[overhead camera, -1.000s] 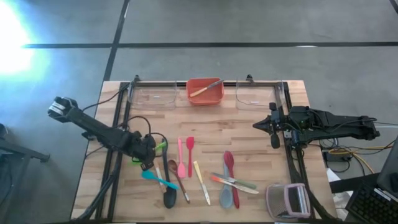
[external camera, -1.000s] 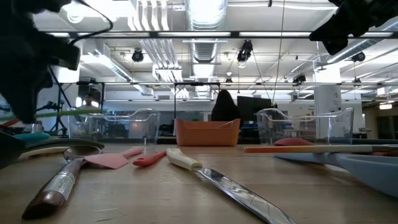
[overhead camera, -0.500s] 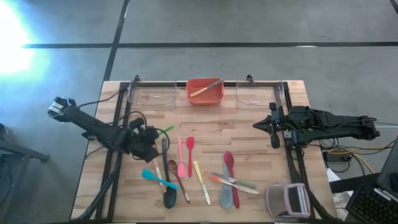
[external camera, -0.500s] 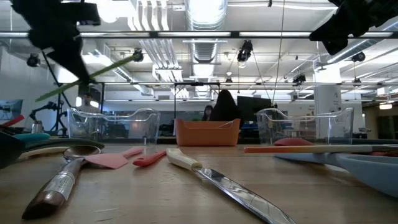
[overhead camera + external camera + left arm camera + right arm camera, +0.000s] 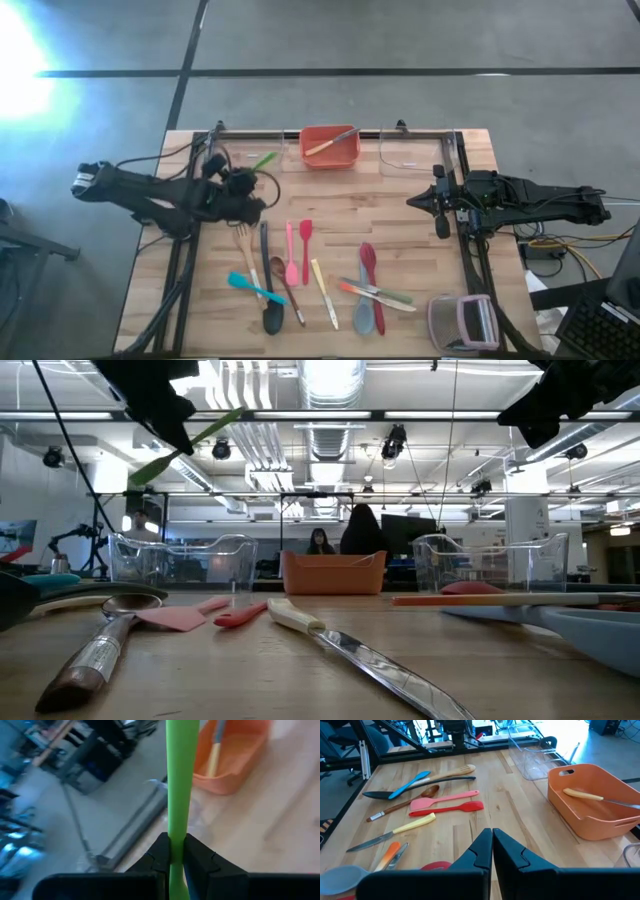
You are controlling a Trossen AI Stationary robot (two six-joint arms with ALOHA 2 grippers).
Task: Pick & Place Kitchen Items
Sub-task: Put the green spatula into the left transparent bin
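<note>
Green utensil [image 5: 176, 795], ends cut off

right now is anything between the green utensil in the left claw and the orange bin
Nothing visible stands in the way. The left claw is shut on the green utensil, lifted above the table beside the clear bin. The orange bin already holds one pale-handled utensil, lying across it with bare floor left.

the left claw [image 5: 174, 854] is black and pinches a bright green utensil [image 5: 176, 790]. the bin [image 5: 330, 147] is orange, with a pale-handled knife [image 5: 600, 799] inside. the surface [image 5: 400, 210] is light striped wood. on it lie a red spatula [image 5: 448, 809], a pink spatula [image 5: 445, 798], a blue spoon [image 5: 410, 784] and a black ladle [image 5: 415, 787].
</note>
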